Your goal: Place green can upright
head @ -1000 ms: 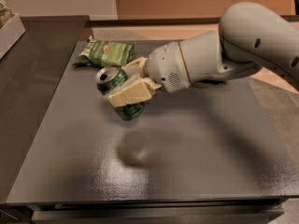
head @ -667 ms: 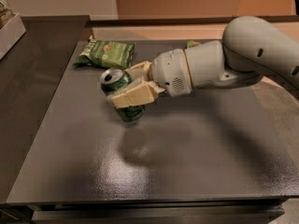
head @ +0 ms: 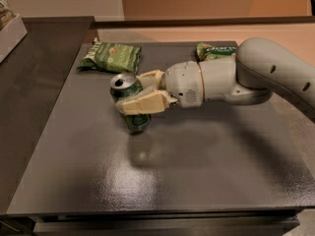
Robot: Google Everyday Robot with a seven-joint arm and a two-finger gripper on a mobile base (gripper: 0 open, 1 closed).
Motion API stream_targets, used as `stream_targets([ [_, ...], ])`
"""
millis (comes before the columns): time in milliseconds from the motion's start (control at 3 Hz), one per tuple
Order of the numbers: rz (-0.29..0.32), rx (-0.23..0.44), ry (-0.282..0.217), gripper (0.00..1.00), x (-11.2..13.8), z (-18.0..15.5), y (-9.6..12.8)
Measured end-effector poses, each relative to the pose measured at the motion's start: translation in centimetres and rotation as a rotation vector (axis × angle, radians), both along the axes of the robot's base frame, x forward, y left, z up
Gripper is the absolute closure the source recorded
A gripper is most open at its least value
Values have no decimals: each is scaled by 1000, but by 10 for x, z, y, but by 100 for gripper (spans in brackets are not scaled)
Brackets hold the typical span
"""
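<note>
The green can is held in my gripper, near upright with a slight tilt, its silver pull-tab top facing up and left. Its bottom end is at or just above the dark table; I cannot tell if it touches. The gripper's two cream fingers clamp the can's sides, one in front and one behind. The white arm reaches in from the right.
A flat green snack bag lies at the table's back left. A second green bag lies at the back, partly behind the arm. A darker counter runs along the left with a white box at its far end.
The arm has drawn slightly right and lowered, carrying the can with it. The can has turned more upright and sits closer to the table surface.
</note>
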State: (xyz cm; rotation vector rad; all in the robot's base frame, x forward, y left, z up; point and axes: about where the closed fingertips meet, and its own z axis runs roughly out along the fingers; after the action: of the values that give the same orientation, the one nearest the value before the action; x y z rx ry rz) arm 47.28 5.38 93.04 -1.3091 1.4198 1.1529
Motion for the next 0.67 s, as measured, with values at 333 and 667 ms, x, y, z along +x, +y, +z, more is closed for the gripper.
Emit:
stream_targets([
  [333,19,50,-3,100,3,-3,-2],
  [667,36,83,-10,100,5,-9,-5],
])
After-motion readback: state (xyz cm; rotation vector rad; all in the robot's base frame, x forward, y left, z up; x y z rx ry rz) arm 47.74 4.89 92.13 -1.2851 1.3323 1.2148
